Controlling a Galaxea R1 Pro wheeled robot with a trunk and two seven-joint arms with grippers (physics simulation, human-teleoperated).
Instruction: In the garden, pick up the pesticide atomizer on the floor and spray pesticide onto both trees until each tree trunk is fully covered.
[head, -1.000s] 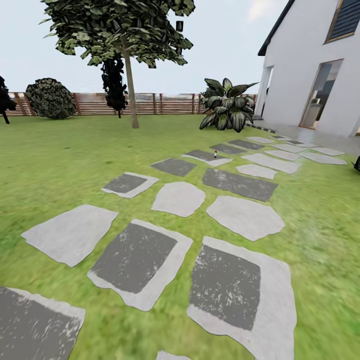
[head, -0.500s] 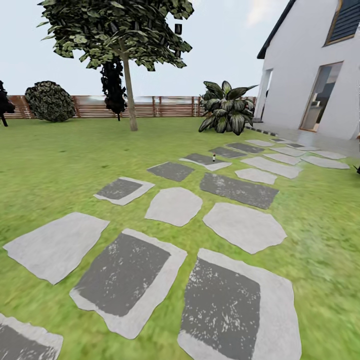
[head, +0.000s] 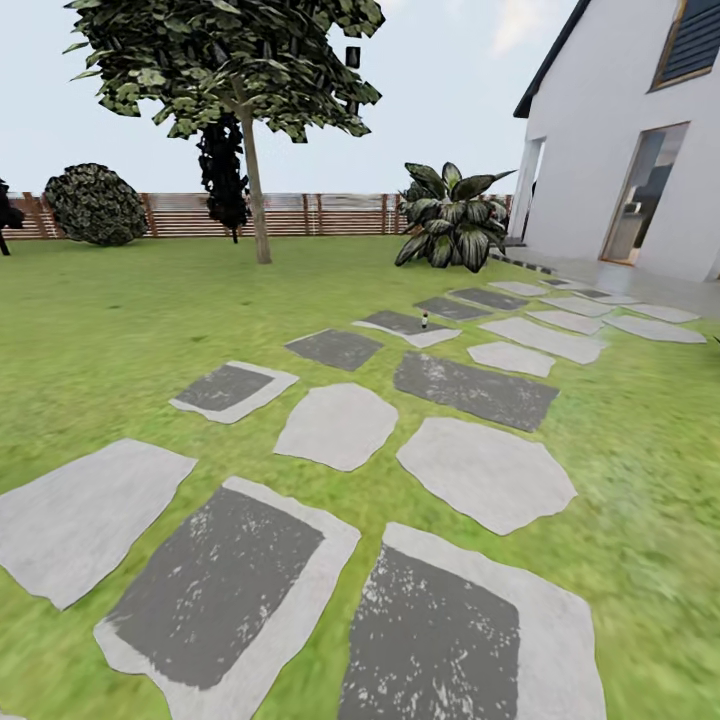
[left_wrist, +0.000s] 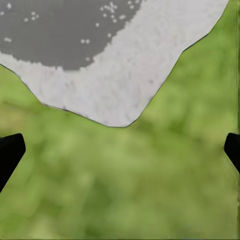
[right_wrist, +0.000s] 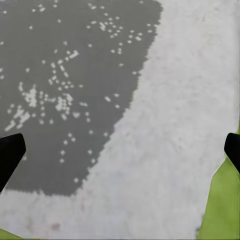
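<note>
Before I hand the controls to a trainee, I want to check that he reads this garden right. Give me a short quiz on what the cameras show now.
1. True or false: the small bottle stands on a stepping stone far ahead along the path.
2. What lies under the left gripper? A) only stone B) grass with the edge of a stone slab C) a tree trunk
3. Fill in: the tree with the slim trunk stands in front of the wooden ____.

Key: 1 true. 2 B. 3 fence.
</note>
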